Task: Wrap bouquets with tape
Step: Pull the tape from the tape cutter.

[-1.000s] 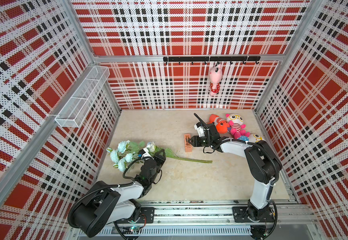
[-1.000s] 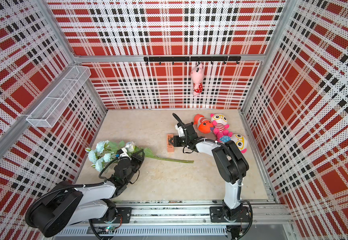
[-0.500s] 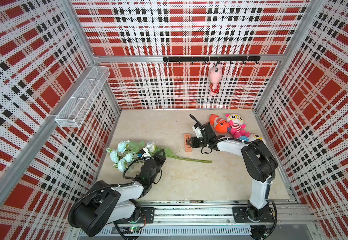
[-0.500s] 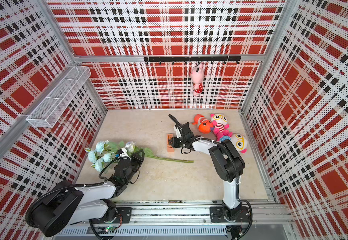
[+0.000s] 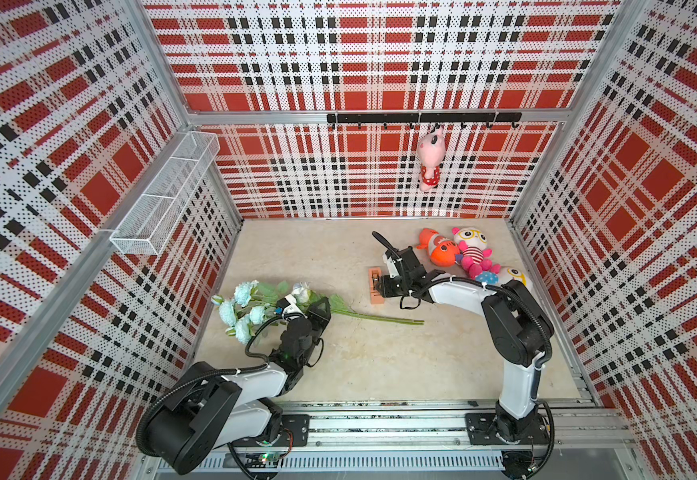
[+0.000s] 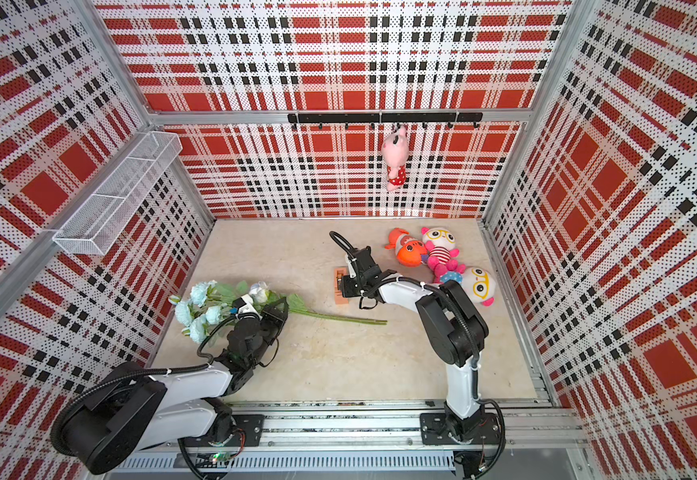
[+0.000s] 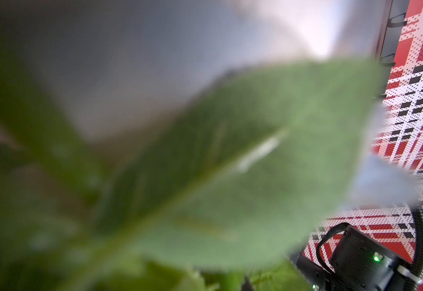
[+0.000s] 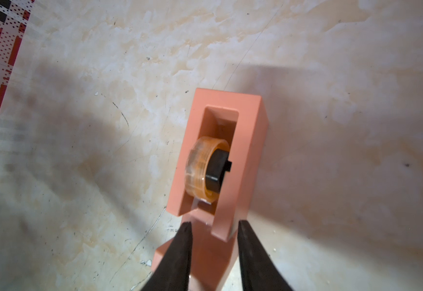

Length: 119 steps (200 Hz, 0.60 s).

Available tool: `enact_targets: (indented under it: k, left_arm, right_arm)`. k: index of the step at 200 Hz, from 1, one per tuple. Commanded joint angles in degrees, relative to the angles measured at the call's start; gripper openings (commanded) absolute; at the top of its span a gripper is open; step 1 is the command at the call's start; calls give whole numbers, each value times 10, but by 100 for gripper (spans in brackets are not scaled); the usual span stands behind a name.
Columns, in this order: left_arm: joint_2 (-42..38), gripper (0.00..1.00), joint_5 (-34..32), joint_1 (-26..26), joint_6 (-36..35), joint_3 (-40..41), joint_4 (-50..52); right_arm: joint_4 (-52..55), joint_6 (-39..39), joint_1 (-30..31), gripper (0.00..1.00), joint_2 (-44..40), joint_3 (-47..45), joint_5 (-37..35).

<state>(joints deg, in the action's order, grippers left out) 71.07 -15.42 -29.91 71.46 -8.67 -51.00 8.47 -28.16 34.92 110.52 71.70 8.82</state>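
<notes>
peach tape dispenser sits at the right hand, fingers half spread, pinching nothing. the left hand is pressed together on the bouquet stems. fetching tape looks like the step; next calls for catching its free end.

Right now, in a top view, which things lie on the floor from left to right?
Flower heads of the bouquet → tape dispenser → orange plush fish → pink-striped plush doll.

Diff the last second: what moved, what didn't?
The right pincer slid toward the tape dispenser; its open tips now sit over the dispenser's low end. Nothing grabbed or released. The left pincer stays shut on the bouquet; dispenser and bouquet unmoved.
</notes>
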Motion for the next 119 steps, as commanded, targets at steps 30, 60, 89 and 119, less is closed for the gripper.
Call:
enact_targets:
  k: [30,60,89,119]
  left_arm:
    - [-4,0,-2,6,-34,9,-3]
    - [-5,0,-3,9,-34,10,-3]
    - [-7,0,-3,10,-34,10,-3]
    - [-5,0,1,14,-35,10,-3]
  right_arm:
    - [-2,-7,10,35,-37,-12,-15]
    - [-11,-13,11,35,-27,-9,7]
    - [-16,-15,12,33,-15,-5,18]
    - [-10,-16,12,32,-6,2,19]
